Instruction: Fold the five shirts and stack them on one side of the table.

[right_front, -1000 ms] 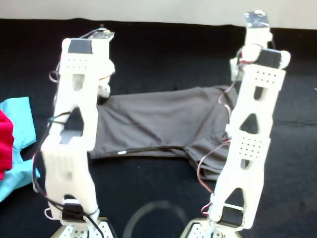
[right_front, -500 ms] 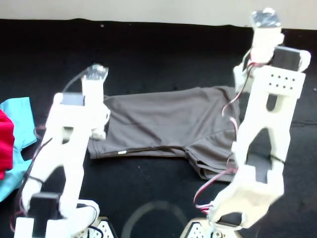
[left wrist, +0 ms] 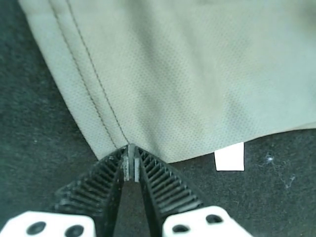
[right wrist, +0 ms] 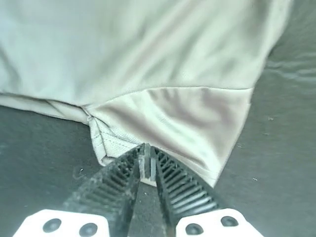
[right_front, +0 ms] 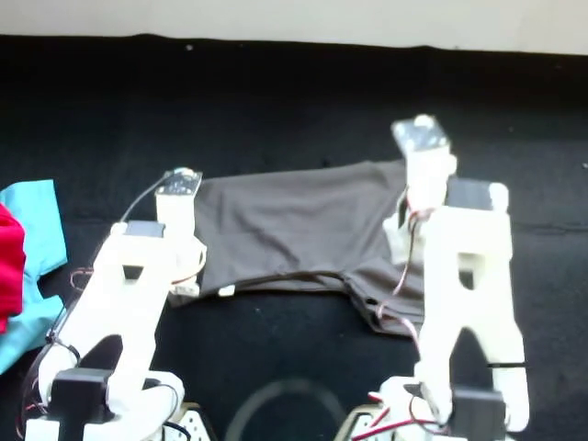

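Apparently left claw (left wrist: pixel 130 163) rests at corner of grey shirt (left wrist: pixel 173 74); right claw (right wrist: pixel 146 163) moves above its sleeve.

Plain grey shirt (right_front: pixel 294 230) over black table (right_front: pixel 294 101), white robot parts, two bright shirts at the side.
Grey fabric with fine dotted knit up close, no print; double line of dark stitching (left wrist: pixel 94 103) along the hem; small white tag (left wrist: pixel 229 160) at the edge. Plain teal shirt (right_front: pixel 32 230) under plain red shirt (right_front: pixel 7 266). Black ribbed fingers on white bodies for left gripper (left wrist: pixel 131 165) and right gripper (right wrist: pixel 146 165). White shells with black motor blocks on left arm (right_front: pixel 119 303) and right arm (right_front: pixel 469 276); red, black and white wires (right_front: pixel 404 276). Pale cream wall (right_front: pixel 294 18) behind. Light lint specks on the black table.
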